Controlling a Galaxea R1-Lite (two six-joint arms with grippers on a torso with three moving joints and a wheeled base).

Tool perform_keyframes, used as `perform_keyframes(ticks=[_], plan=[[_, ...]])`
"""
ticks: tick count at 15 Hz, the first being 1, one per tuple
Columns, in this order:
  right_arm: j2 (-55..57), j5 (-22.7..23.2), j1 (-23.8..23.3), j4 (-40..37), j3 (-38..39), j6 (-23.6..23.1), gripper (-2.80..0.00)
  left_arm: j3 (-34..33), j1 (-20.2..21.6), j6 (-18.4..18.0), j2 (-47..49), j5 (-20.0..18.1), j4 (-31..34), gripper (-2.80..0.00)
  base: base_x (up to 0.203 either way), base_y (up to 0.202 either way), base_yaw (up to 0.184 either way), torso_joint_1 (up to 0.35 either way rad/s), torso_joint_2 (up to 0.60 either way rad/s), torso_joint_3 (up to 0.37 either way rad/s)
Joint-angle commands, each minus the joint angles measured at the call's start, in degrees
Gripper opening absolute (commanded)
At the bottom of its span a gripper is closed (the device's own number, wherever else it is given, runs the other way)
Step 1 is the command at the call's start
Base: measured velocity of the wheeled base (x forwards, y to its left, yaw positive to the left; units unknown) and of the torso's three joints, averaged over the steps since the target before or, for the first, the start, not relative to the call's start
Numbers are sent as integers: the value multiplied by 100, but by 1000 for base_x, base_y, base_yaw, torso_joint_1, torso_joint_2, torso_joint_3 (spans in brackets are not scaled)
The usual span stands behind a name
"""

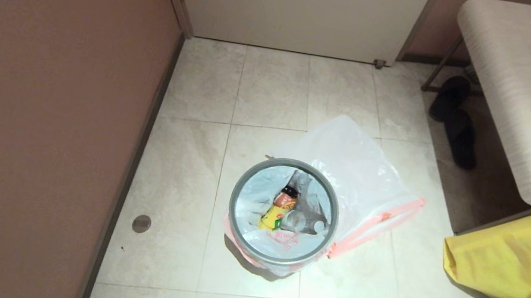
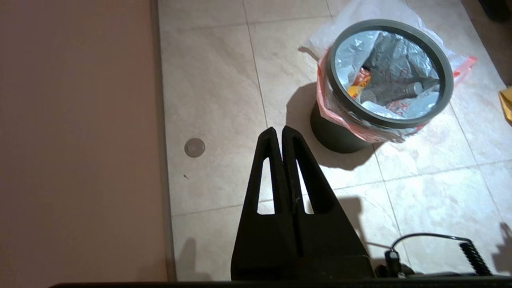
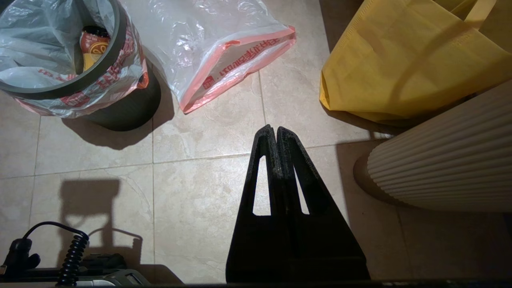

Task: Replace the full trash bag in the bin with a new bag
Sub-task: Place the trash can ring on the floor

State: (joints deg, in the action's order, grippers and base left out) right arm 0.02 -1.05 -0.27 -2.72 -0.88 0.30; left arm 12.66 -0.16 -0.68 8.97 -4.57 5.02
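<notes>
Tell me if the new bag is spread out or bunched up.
Spread out: the new bag lies flat on the floor behind the bin.

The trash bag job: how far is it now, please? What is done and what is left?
Nothing looks done yet. The full trash bag sits in the bin, its pink hem folded over the rim under the grey hoop. The new bag lies flat on the floor behind the bin. Both grippers are shut and empty, left gripper, right gripper, above the tiles. Left: lift the hoop, pull the full bag out, fit the new one.
</notes>
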Motion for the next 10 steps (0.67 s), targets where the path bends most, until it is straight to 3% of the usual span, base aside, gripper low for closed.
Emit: perform_keyframes(ticks=[1, 4, 6, 8, 10], plan=[[-2, -1, 0, -1, 0, 5, -280, 369, -2, -6, 1118, -34, 28, -280, 0, 0, 0, 0, 0, 0], [-2, -1, 0, -1, 0, 5, -280, 1233, -57, -15, 2903, -141, 397, -280, 0, 0, 0, 0, 0, 0], [-2, -1, 0, -1, 0, 5, -280, 2005, -310, 169, 3991, -163, 880, -280, 0, 0, 0, 0, 0, 0], [-2, -1, 0, -1, 0, 5, -280, 2490, -1040, 702, 4776, 6, 1181, -280, 0, 0, 0, 0, 0, 0], [-2, -1, 0, -1, 0, 5, -280, 2658, -2158, 1356, 5416, 547, 1224, -280, 0, 0, 0, 0, 0, 0]])
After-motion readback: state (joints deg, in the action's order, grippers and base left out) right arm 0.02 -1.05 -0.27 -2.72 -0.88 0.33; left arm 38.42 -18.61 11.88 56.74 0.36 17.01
